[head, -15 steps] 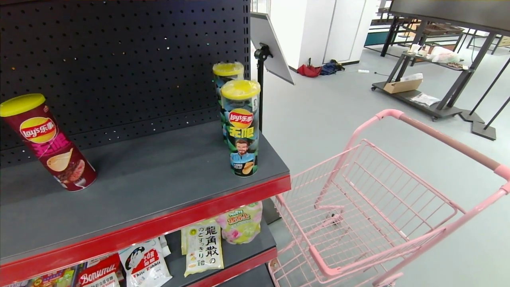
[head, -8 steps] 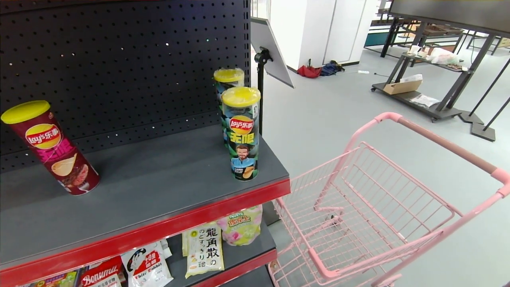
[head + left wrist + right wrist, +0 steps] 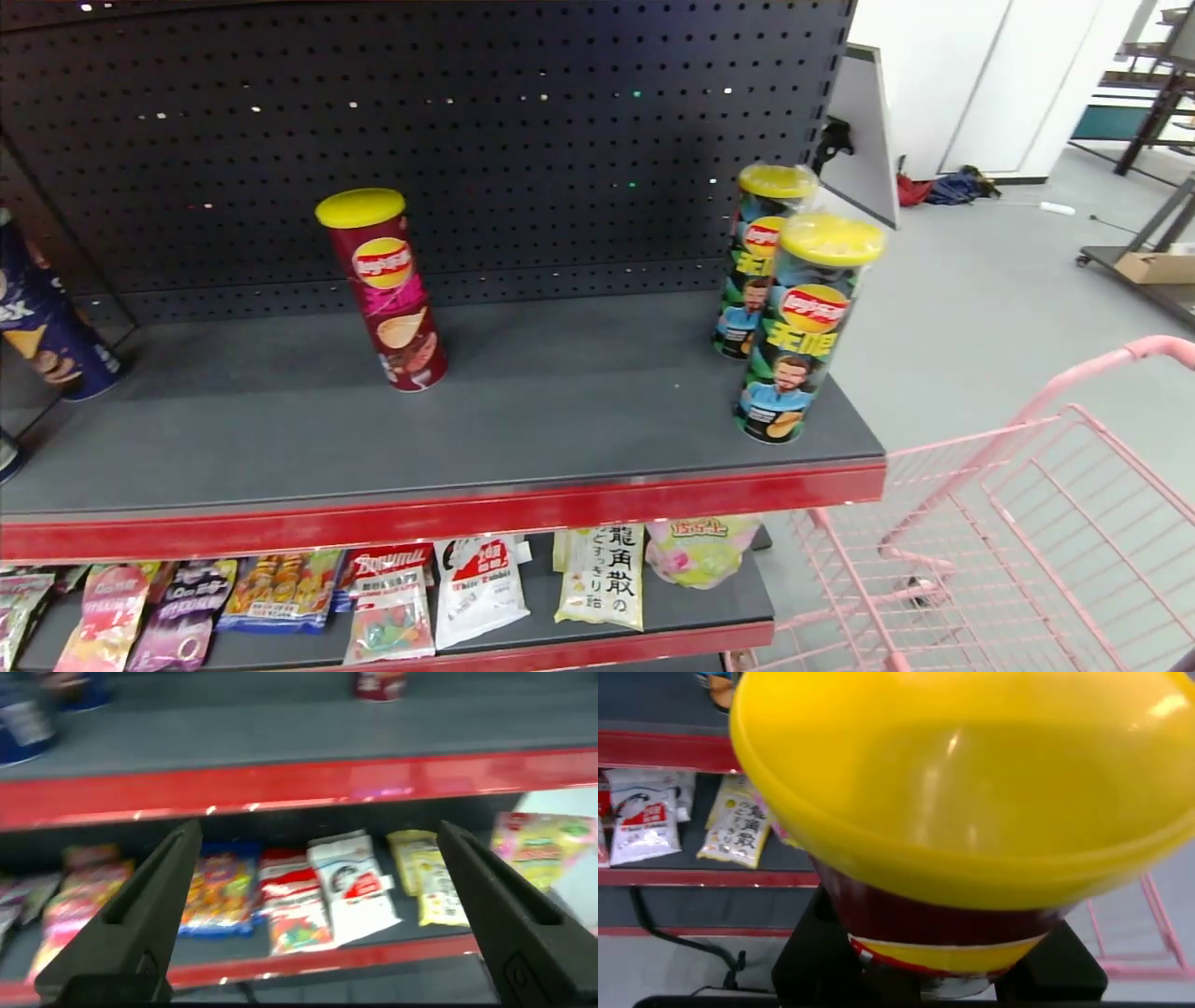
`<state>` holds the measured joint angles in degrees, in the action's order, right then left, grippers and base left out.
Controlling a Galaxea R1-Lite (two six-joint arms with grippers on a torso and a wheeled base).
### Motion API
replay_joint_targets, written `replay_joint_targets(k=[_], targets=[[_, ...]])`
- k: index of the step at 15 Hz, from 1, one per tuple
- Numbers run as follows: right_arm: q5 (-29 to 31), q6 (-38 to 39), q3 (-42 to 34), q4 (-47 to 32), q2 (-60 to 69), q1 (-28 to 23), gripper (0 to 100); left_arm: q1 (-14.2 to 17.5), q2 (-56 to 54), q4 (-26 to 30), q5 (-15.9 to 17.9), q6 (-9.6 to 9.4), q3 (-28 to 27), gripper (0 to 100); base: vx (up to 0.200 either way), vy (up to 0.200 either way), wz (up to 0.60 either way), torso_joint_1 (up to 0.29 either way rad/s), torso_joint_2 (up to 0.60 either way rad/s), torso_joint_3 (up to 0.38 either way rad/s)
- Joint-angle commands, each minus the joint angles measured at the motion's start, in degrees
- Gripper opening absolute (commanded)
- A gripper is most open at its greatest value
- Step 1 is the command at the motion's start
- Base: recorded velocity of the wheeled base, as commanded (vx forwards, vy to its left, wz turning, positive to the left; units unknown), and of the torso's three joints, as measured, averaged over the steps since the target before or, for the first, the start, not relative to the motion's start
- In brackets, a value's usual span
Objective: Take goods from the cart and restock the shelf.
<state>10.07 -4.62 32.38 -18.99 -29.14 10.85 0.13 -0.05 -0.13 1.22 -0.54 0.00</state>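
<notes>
Gripping a red chip can (image 3: 971,793) with a yellow lid, the right hand (image 3: 938,966) has its fingers (image 3: 817,961) closed against the can's sides. The left hand (image 3: 318,829) is spread wide and empty; ahead of it lies the red edge of the shelf (image 3: 280,784), with snack bags (image 3: 350,891) on the level beneath.

Floor: smooth pale grey floor (image 3: 971,280), evenly lit.
Wall: plain white wall (image 3: 943,84) far right; red and blue cloth bundles (image 3: 934,187) at its foot.
Furniture: black metal rack (image 3: 1167,299) holding a brown cardboard box (image 3: 1153,266).
</notes>
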Motion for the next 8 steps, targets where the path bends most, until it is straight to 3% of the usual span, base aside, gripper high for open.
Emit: replay_joint_targets(k=[1,8], targets=[[0.0,0.0,-1.4,0.7,0.9,0.0,0,0.0,0.0,0.0,0.0,0.01,0.0,100,0.000,0.000,0.00,0.000,0.00,0.000],[-1.5,0.2,-9.4,3.7,12.8,0.3,0,0.0,0.0,0.0,0.0,-0.17,0.0,100,0.000,0.000,0.00,0.000,0.00,0.000]])
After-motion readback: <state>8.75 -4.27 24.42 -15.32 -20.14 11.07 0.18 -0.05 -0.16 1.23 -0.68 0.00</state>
